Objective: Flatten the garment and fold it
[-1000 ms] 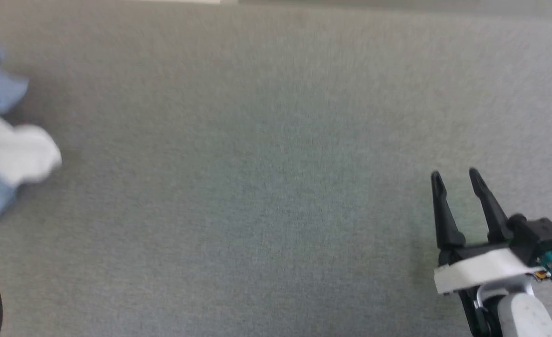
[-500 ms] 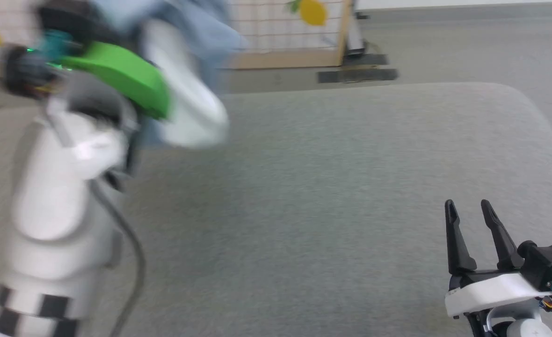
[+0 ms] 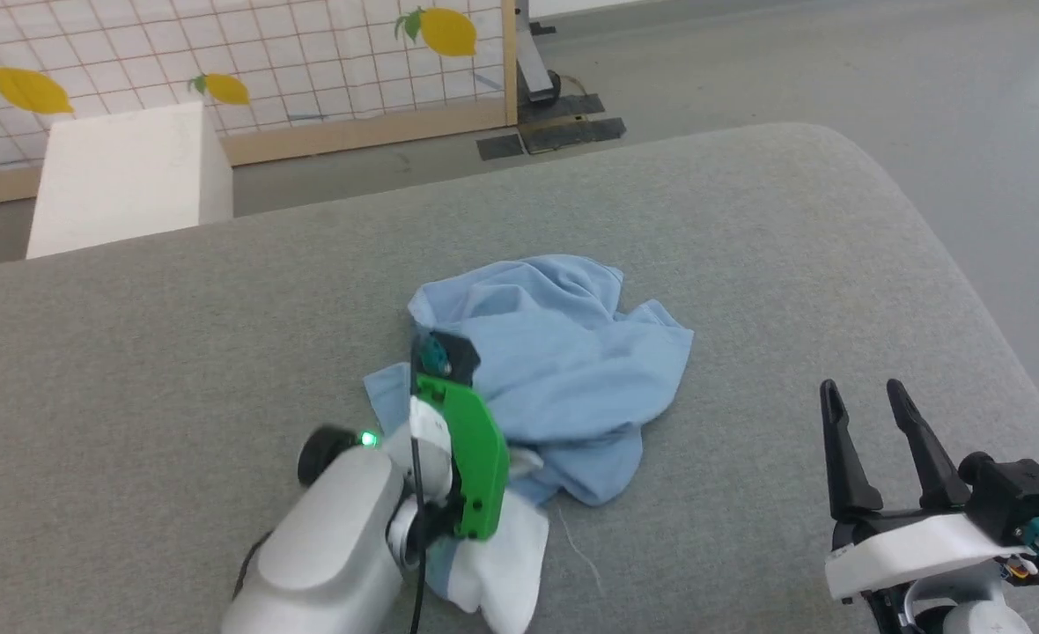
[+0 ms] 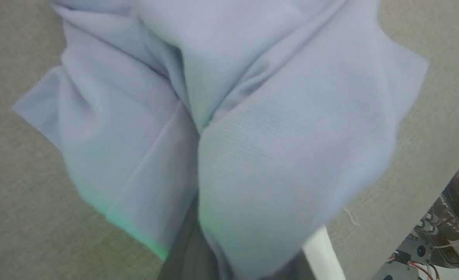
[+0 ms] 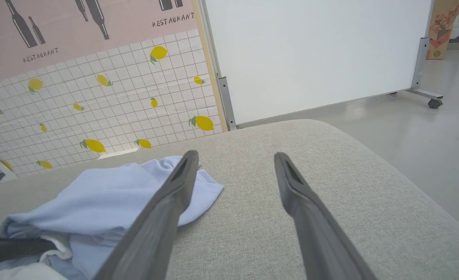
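Centre: crumpled light blue knit T-shirt (image 3: pixel 563 370) on grey cushion (image 3: pixel 176 352).
Left fingers (image 4: pixel 183 258): narrow, pinching it.
Right fingers (image 3: pixel 839 440): wide, empty.

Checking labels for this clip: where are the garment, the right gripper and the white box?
garment (image 3: pixel 563 370), head view, middle of the crumpled blue fabric.
right gripper (image 3: pixel 862 389), head view, midway between its two fingertips.
white box (image 3: pixel 123 172), head view, its broad white face.
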### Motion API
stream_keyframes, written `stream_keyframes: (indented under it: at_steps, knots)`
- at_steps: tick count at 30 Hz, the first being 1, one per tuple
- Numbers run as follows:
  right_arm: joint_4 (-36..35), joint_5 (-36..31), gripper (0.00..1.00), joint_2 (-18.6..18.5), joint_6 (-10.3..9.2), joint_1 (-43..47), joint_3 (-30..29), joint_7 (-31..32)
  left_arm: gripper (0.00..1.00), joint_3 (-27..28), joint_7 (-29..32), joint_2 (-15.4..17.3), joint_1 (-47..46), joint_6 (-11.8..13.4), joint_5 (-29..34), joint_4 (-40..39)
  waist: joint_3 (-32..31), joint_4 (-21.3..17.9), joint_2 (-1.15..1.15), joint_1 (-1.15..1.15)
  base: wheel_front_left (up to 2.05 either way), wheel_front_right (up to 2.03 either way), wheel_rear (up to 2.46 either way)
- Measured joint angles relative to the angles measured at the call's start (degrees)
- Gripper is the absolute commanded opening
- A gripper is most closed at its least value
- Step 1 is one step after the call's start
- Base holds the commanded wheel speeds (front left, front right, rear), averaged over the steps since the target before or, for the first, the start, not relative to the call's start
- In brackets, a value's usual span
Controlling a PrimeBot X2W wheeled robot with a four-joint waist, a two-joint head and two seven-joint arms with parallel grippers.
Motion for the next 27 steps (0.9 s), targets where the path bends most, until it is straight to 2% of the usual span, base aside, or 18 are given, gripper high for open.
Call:
stream_keyframes:
  at_steps: [2, 4, 5, 8, 13, 17, 23, 27]
  knots:
    - [0.21, 0.11, 1.0, 0.01, 0.0, 0.0, 0.31, 0.0, 0.0, -0.49, 2.04, -0.14, 0.74, -0.19, -0.56, 1.34, 0.33, -0.41, 0.0, 0.0, 0.0, 0.0, 0.0]
    - [0.32, 0.12, 1.0, 0.01, 0.0, 0.0, 0.44, 0.01, 0.89, -0.44, 2.4, -0.32, 0.88, -0.13, -1.15, 1.37, 0.35, -0.47, 0.0, 0.0, 0.0, 0.0, 0.0]
    - [0.32, 0.11, 1.0, 0.0, 0.0, 0.0, 0.41, 0.04, 1.0, -0.4, 2.43, -0.37, 0.93, 0.0, -1.36, 1.21, 0.29, -0.35, 0.0, 0.0, 0.0, 0.0, 0.0]
    - [0.31, 0.11, 1.0, 0.01, 0.0, 0.0, 0.36, 0.44, 1.0, 0.05, 0.93, -0.42, 1.79, 0.56, -1.77, -0.22, 0.12, 0.36, 0.0, 0.0, 0.0, 0.0, 0.0]
    - [0.05, 0.04, 1.0, 0.01, 0.0, 0.08, 0.43, 0.6, 1.0, 3.35, -10.67, 0.13, 2.82, 2.08, -1.44, -7.12, -0.67, 1.97, 0.0, 0.0, 0.0, 0.0, 0.0]
    - [-0.43, -0.27, 1.0, 0.01, 0.0, 0.86, 0.66, 1.03, 1.0, 5.45, -16.22, 0.82, 6.42, 3.27, -1.4, -12.85, -2.0, 2.92, 0.0, 0.0, 0.0, 0.0, 0.0]
    - [-1.65, -0.44, 1.0, 0.02, 0.0, 1.84, 0.65, 1.78, 1.0, 9.12, -23.47, 3.91, 14.54, 8.36, 0.37, -23.02, -3.22, 4.91, 0.0, 0.0, 0.0, 0.0, 0.0]
    - [-2.35, -0.57, 1.0, 0.01, 0.0, 1.98, 0.7, 2.15, 1.0, 11.6, -27.75, 5.28, 18.03, 11.24, 1.27, -25.99, -3.35, 5.71, 0.0, 0.0, 0.0, 0.0, 0.0]
